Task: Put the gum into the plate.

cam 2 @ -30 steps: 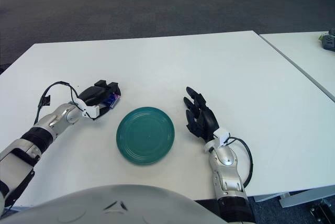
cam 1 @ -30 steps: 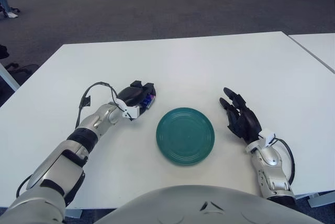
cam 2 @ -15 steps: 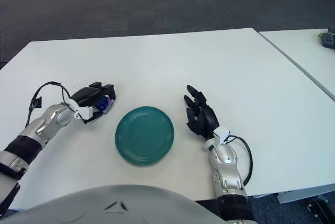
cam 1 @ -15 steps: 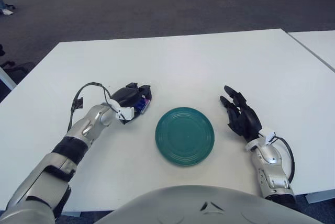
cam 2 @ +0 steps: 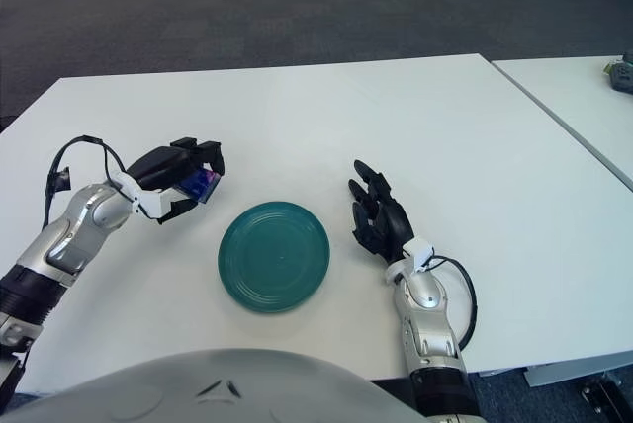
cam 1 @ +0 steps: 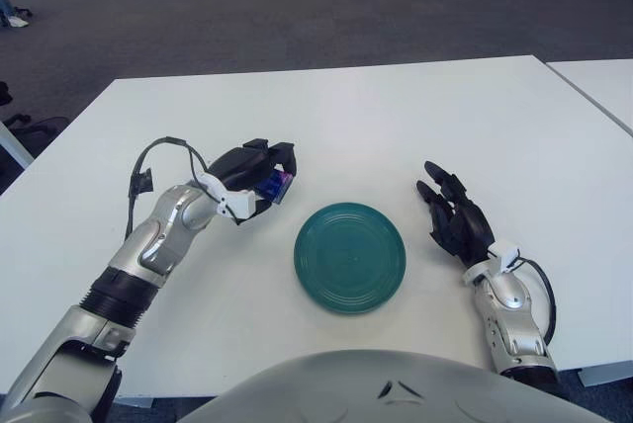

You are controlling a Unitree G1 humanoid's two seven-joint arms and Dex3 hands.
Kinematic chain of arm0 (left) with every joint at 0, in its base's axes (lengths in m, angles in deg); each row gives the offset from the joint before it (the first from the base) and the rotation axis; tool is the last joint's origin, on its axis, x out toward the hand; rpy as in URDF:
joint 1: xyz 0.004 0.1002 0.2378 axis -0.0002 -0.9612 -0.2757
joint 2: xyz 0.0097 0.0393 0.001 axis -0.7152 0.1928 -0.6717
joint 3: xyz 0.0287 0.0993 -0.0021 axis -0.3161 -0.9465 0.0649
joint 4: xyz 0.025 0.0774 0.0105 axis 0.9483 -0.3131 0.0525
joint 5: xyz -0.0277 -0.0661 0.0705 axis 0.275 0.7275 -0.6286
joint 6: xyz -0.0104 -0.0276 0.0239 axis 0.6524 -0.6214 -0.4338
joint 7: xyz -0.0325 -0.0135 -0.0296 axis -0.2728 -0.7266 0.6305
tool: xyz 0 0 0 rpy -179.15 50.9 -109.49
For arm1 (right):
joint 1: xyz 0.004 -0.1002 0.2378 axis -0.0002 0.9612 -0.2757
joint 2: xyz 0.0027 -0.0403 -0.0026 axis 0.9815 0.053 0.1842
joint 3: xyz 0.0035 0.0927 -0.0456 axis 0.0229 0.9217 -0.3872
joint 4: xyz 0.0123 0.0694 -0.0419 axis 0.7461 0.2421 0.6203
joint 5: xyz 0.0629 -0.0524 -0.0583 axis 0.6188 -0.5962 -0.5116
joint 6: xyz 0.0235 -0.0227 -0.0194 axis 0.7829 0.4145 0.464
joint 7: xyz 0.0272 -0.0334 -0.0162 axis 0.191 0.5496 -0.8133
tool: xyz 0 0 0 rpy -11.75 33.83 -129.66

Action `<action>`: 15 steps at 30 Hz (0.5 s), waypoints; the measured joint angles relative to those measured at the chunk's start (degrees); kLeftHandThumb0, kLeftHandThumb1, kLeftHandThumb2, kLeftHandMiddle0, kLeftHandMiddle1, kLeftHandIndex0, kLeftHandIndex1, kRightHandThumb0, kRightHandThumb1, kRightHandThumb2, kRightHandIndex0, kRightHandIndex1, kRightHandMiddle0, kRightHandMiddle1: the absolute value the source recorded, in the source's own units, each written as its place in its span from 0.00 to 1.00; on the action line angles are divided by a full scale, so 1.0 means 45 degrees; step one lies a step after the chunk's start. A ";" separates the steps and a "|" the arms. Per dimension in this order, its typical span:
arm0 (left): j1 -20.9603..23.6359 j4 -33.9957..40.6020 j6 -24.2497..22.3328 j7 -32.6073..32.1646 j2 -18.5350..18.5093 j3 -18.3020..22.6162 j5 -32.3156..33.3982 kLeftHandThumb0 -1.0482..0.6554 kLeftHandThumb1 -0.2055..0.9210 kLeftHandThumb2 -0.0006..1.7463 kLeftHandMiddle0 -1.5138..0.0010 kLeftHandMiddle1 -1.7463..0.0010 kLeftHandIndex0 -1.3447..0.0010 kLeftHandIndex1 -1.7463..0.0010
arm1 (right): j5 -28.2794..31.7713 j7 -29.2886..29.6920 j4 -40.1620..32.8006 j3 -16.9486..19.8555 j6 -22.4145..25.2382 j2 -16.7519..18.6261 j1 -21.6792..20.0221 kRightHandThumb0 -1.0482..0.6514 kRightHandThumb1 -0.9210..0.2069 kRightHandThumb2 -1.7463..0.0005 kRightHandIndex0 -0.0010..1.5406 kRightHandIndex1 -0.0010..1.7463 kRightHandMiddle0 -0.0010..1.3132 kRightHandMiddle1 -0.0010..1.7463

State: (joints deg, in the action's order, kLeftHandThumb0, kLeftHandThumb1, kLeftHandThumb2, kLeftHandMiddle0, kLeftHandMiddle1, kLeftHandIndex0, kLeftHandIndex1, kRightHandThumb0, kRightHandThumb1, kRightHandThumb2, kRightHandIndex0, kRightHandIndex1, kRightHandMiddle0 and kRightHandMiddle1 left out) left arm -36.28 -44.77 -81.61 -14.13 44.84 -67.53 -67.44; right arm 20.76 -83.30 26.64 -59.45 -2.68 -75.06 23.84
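Left of frame, mid-height: left hand [cam 1: 255, 178] has its fingers curled around the gum [cam 1: 274, 185], a small blue-purple pack showing between the dark fingers at the hand's right edge. Change versus half a second ago: hand and pack have come up off the white table [cam 1: 346, 107]; the hand was then low against the surface, and now the forearm angles upward and a shadow shows under the hand, so the pack reads as lifted and carried rather than resting. Grasp judged secure enough to hold; how much of the pack is enclosed cannot be told. Position of gum: in the left hand, up and to the left of the plate, near its rim but not yet over it. Centre of frame, lower half: green plate [cam 1: 350, 256], flat on the table, nothing in it, unmoved. Right of frame: right hand [cam 1: 457, 225], just right of the plate, dark fingers spread loosely and holding nothing, same place as before, idle. Meaning for the task: pick-up looks done, transfer in hand; remaining is a short carry down-right until the pack is above the plate, then release
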 measured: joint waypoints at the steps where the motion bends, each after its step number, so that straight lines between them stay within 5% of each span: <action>1: -0.0052 0.0310 -0.0040 0.0147 0.0058 -0.0022 0.0018 0.62 0.27 0.87 0.47 0.08 0.58 0.00 | 0.0000 0.0011 0.0011 -0.0001 -0.0009 0.0006 0.0000 0.20 0.00 0.59 0.16 0.01 0.00 0.21; 15: -0.0504 0.1462 -0.0047 0.1344 0.0693 -0.0671 0.0182 0.62 0.27 0.87 0.46 0.09 0.58 0.00 | -0.0016 0.0253 0.0005 -0.0053 -0.0077 0.0175 0.0050 0.16 0.00 0.60 0.20 0.02 0.00 0.23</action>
State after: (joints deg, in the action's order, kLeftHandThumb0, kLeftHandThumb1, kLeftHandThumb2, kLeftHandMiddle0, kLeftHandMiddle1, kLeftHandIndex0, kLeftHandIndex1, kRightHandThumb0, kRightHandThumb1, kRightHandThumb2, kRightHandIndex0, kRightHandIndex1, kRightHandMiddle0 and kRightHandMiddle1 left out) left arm -38.55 -38.20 -81.82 -8.08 47.95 -70.56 -66.62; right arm 20.69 -82.16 26.67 -59.68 -3.03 -74.28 24.06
